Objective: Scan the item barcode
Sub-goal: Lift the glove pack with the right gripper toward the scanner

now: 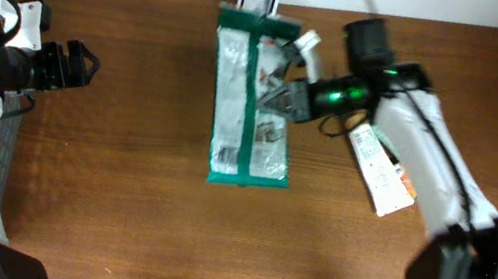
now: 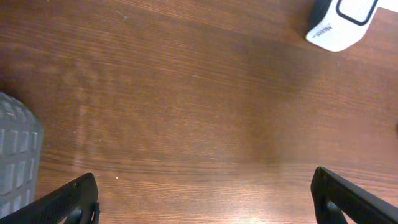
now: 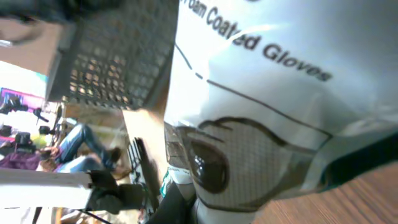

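One glove pkg (image 1: 234,107) pinched by R gripper (image 1: 278,99), L gripper (image 2: 205,199) splayed.

- The glove pack (image 1: 254,100) is green at its edges and middle, with black letters on white.
- The table (image 1: 117,199) under the glove pack is brown with darker wood stripes.
- The box (image 1: 382,180) right of the glove pack is white with some orange.
- The right arm (image 1: 438,161) is white and black, with a green light.

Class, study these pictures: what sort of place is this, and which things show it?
Probably a robotics lab or workshop: a robot arm works at a wooden table, the right claw grips a packet of gloves, and a seated person shows behind.
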Controlling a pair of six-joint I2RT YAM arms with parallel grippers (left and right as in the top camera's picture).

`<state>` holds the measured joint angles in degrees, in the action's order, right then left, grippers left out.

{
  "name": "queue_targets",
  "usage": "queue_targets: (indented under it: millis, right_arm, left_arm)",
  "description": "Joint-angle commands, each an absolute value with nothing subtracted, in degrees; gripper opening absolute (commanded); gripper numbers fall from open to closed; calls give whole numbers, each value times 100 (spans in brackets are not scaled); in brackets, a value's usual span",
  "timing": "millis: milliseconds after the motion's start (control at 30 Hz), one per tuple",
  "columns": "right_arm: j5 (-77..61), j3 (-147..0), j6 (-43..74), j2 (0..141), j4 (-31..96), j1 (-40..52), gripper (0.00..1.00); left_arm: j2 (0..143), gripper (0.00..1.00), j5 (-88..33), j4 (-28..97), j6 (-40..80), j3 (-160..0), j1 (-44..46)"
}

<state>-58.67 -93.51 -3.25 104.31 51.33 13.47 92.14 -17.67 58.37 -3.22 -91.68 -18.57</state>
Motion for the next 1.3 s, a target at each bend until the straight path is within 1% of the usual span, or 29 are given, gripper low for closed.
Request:
queue_targets:
  millis: [0,100,300,567,1133,1267]
  right_arm:
    - [-6257,-9356,-408,9561,5229,1081,4]
    - [-6235,-9356,-408,9004,5273,928,4]
    - [-6233,-9356,-429,8527,5590,816,4]
    - [-6213,-9354,-567,8503,5913,816,4]
    - [-6040,-9500,-403,8503,6237,816,4]
    - [-5959,-9843,-408,8503,6423,819,4]
  left_arm:
    - [9196,99,-1669,5841,-351,-9177,-1892]
    - [9196,99,-1669,5841,-351,-9177,-1892]
    - [9196,99,-1669,5841,-351,-9177,-1892]
    - [9196,99,-1669,5841,-351,-9177,-1892]
    - [9196,99,-1669,5841,-351,-9177,-1892]
    - [9196,99,-1669,5841,-351,-9177,-1892]
